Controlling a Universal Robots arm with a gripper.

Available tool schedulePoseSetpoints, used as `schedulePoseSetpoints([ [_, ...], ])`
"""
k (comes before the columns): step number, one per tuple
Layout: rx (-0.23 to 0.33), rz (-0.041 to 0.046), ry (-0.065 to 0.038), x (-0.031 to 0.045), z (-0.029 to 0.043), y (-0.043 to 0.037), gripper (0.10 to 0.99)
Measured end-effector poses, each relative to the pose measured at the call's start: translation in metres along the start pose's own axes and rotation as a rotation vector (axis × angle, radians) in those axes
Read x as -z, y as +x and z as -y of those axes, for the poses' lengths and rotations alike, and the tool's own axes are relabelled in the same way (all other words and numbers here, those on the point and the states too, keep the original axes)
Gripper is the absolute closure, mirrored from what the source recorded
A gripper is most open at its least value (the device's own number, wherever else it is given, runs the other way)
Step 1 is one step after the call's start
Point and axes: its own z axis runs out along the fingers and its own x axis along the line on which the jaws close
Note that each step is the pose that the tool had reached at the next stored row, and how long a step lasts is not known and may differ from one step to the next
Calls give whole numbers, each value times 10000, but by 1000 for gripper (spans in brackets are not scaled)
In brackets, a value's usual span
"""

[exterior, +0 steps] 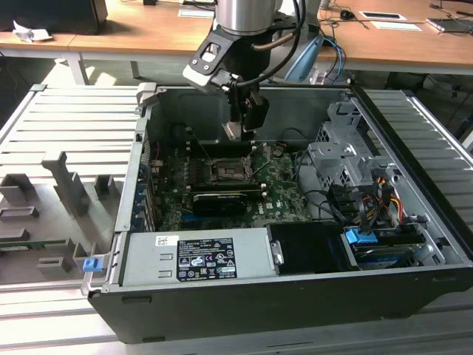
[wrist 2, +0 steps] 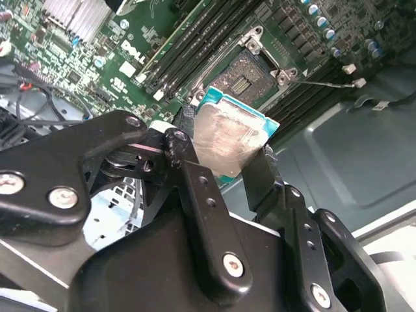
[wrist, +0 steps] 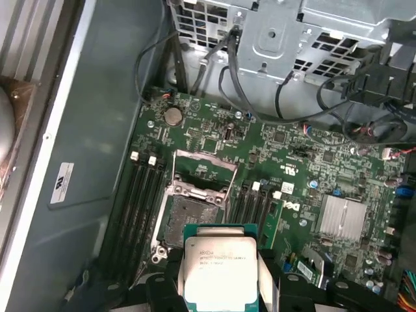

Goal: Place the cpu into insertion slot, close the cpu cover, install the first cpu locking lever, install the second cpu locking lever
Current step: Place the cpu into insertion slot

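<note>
An open computer case (exterior: 295, 303) lies with its open side up and holds a green circuit board (exterior: 284, 188); in the exterior view the gripper (exterior: 242, 127) hangs inside the case, above the insertion slot (exterior: 229, 171) and apart from it; the cpu (exterior: 231, 132) appears there as a small pale patch at the gripper's tip. Both wrist views show the grasp closely: two black fingers (wrist 2: 195, 185) clamp opposite edges of the cpu, its silvery top facing the cameras, clear of the board; the first wrist view shows the cpu cover (wrist: 204, 170) raised open at the insertion slot's edge, the slot's dark centre exposed.
</note>
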Motion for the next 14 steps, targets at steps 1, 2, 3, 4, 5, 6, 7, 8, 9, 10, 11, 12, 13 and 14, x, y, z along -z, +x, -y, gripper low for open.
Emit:
schedulePoseSetpoints([
  [1,-116,8,-1,-5,0,0,549],
  [2,-223,16,-3,-9,1,0,549],
  [3,-336,22,-3,-14,1,0,549],
  [4,-409,26,-4,-20,2,-1,549],
  [5,-497,32,-5,-28,2,-1,549],
  [6,-544,35,-5,-36,3,-1,549],
  [7,-577,38,-6,-46,3,-1,549],
  [8,-581,38,-6,-57,4,-2,549],
  [9,-584,37,0,-77,6,-2,549],
  [10,-584,36,4,-95,8,-3,549],
  [11,-584,35,6,-106,8,-3,549],
  [12,-584,36,6,-113,9,-3,549],
  [13,-583,36,7,-123,9,-4,549],
  [14,-583,36,7,-131,10,-4,549],
])
